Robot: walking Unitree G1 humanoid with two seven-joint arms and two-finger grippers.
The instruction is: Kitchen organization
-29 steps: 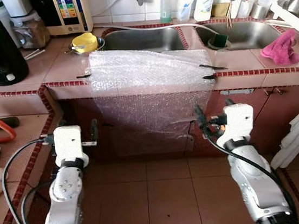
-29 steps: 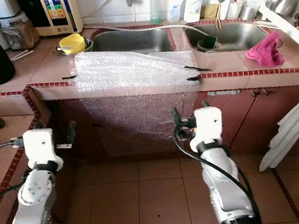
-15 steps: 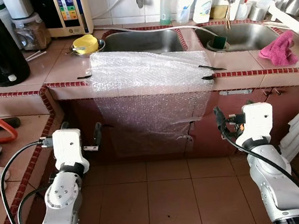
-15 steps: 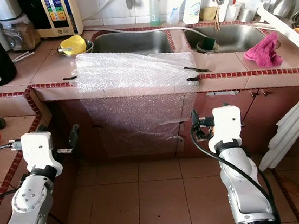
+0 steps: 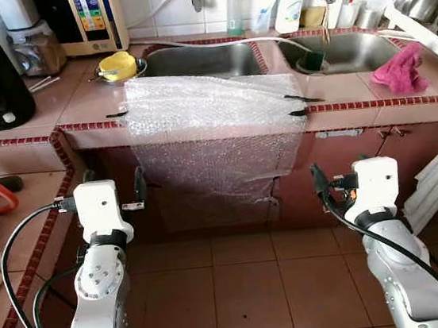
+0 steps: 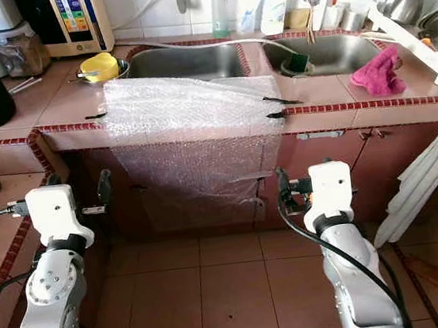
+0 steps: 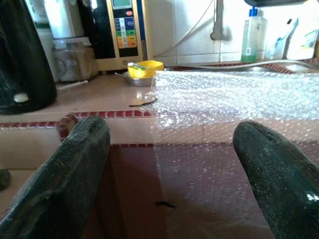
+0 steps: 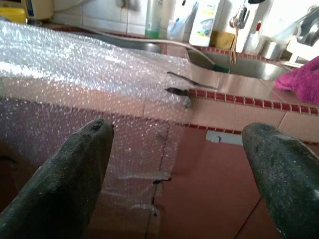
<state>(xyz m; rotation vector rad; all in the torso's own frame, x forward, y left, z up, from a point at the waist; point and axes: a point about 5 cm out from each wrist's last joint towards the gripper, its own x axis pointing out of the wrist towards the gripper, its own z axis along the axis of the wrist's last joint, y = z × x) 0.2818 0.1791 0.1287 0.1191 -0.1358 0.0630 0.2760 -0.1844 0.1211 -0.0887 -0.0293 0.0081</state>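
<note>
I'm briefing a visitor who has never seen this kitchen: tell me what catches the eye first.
A big sheet of bubble wrap lies over the tiled counter edge in front of the double sink and hangs down the cabinet front. Below it, the left gripper and right gripper are raised, open, holding nothing. A pink cloth lies on the counter at right.

- The floor (image 5: 242, 289) is laid with reddish-brown square tiles.
- A pink-tiled surface (image 5: 75, 101), edged in small dark-red tiles, is seen running across the room and turning a corner on the left.
- Two steel sink basins (image 5: 198, 58) are set into it.
- The wall (image 5: 167, 2) behind is covered with white tiles.
- Brown cabinet fronts (image 5: 347, 164) are seen below.
- Bright daylight is cast from the right.
</note>
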